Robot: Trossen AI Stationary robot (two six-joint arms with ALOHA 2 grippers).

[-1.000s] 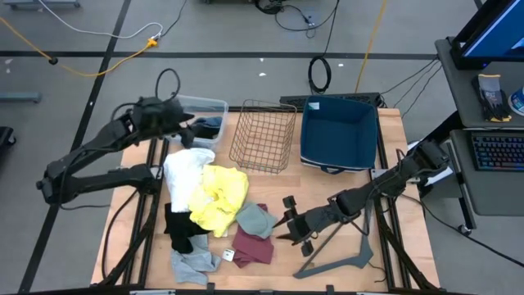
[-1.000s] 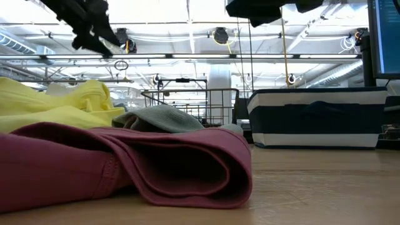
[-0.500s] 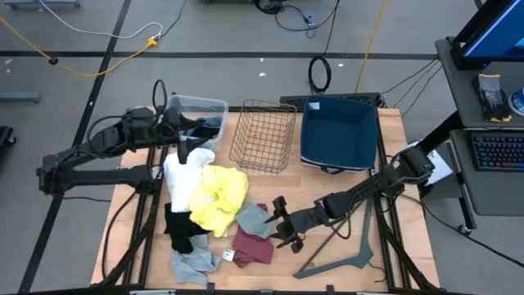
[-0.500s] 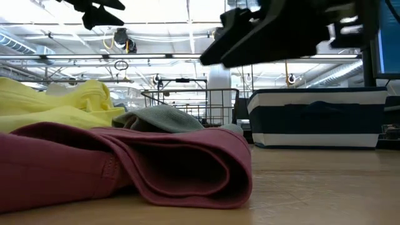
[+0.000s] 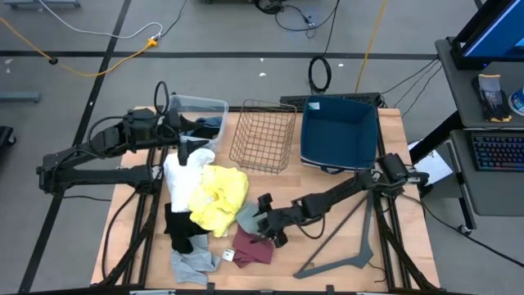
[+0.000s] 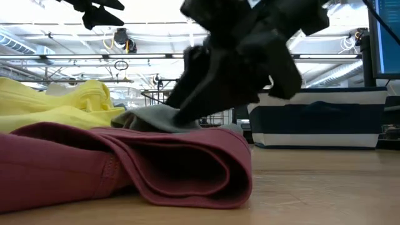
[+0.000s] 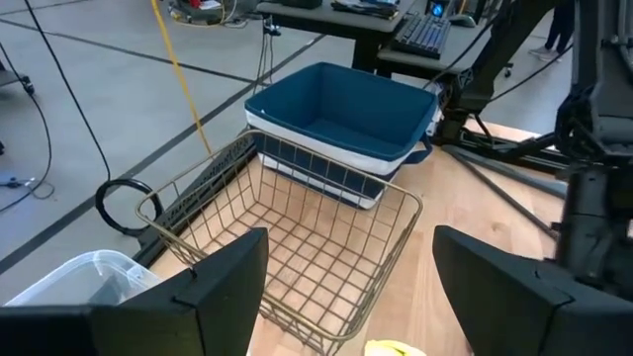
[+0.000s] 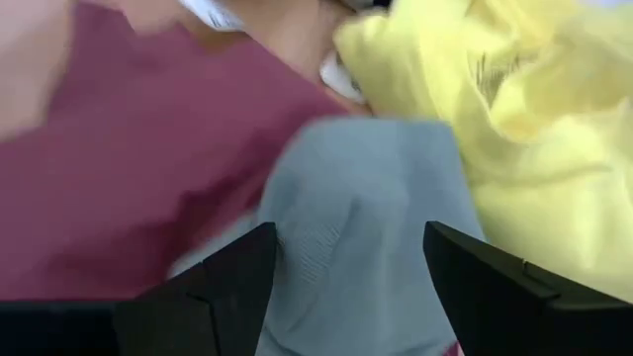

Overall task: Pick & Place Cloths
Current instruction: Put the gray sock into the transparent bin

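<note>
- Right gripper (image 5: 264, 223) sits low at centre of the high view, directly over the grey-green cloth (image 5: 252, 218). Fingers (image 8: 213, 297) spread apart, one on either side of that cloth in the right wrist view; nothing pinched between them.
- In the low view the right gripper (image 6: 187, 94) reaches down to the grey-green cloth (image 6: 156, 117); whether it touches, I cannot tell.
- Maroon cloth (image 5: 252, 246) lies just below the grey-green one in the high view, touching it.
- Yellow cloth (image 5: 219, 195) lies to the left of the grey-green cloth, overlapping the white cloth (image 5: 185, 174) above it.
- Black cloth (image 5: 177, 231) and light grey cloth (image 5: 193, 264) lie at lower left of the pile.
- Left gripper (image 5: 188, 138) hangs at upper left of the high view, beside the clear plastic tub (image 5: 203, 108). Fingers (image 7: 213, 282) spread, holding nothing.
- Wire basket (image 5: 264, 136) and blue bin (image 5: 339, 133) stand side by side at upper centre of the worktop (image 5: 393, 197).
- Grey V-shaped bar (image 5: 344, 259) lies at lower right.
</note>
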